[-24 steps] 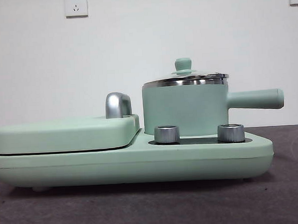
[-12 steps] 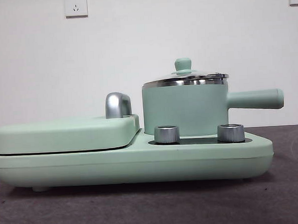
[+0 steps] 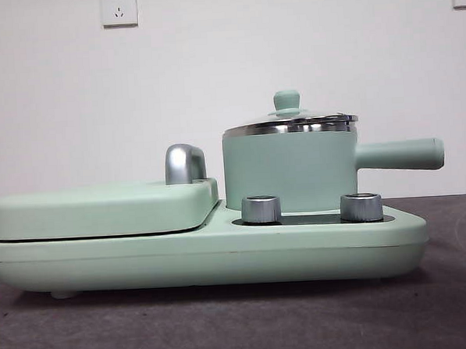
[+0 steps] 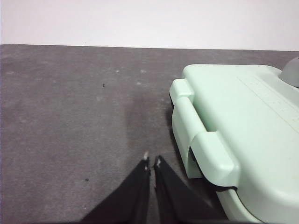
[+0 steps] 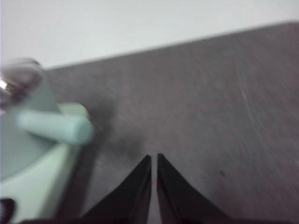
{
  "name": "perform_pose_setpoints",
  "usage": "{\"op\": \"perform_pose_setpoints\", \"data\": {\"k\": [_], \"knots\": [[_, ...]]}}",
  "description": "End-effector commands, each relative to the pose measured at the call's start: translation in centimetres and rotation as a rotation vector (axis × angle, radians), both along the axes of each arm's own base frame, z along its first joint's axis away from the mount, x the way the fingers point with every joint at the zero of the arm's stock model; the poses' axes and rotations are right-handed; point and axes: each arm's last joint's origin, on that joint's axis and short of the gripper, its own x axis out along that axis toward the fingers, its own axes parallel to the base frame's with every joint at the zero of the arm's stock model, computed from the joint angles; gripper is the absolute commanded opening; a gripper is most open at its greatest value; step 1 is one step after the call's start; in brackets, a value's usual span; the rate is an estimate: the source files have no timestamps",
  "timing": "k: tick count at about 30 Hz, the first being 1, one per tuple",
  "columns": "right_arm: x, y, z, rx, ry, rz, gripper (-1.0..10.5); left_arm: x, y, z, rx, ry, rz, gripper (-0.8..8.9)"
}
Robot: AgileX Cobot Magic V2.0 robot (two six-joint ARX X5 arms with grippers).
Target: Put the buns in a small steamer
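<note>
The small steamer (image 3: 289,170) is a mint-green pot with a steel rim, a lid with a green knob (image 3: 286,100) and a long side handle (image 3: 398,155). It stands with the lid on, on the right of a mint-green appliance base (image 3: 206,254). The buns are out of view. My left gripper (image 4: 152,161) is shut and empty, over the dark table beside the flat griddle (image 4: 243,135). My right gripper (image 5: 154,157) is shut and empty, over the table beside the steamer's handle (image 5: 56,127). Neither gripper shows in the front view.
A flat mint-green lidded griddle (image 3: 102,209) with a chrome handle (image 3: 184,163) fills the base's left half. Two steel knobs (image 3: 261,209) (image 3: 360,207) stand in front of the steamer. The dark table (image 3: 225,323) runs to a white wall with outlets (image 3: 119,8).
</note>
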Motion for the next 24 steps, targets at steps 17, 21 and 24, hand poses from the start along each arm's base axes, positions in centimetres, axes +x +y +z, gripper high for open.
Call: {"op": "perform_pose_setpoints", "data": {"k": [17,21,24], "knots": [[1.1,-0.1,-3.0,-0.246,-0.038,0.032,0.2,0.1,0.0,-0.6,0.008,0.017,-0.001,0.21],[1.1,-0.1,-2.9,-0.253,-0.04,0.033,0.2,0.1,0.0,-0.6,0.008,0.017,-0.001,0.21],[1.1,-0.1,-2.8,-0.252,-0.052,0.032,0.2,0.1,0.0,-0.6,0.008,0.017,-0.001,0.21]]}}
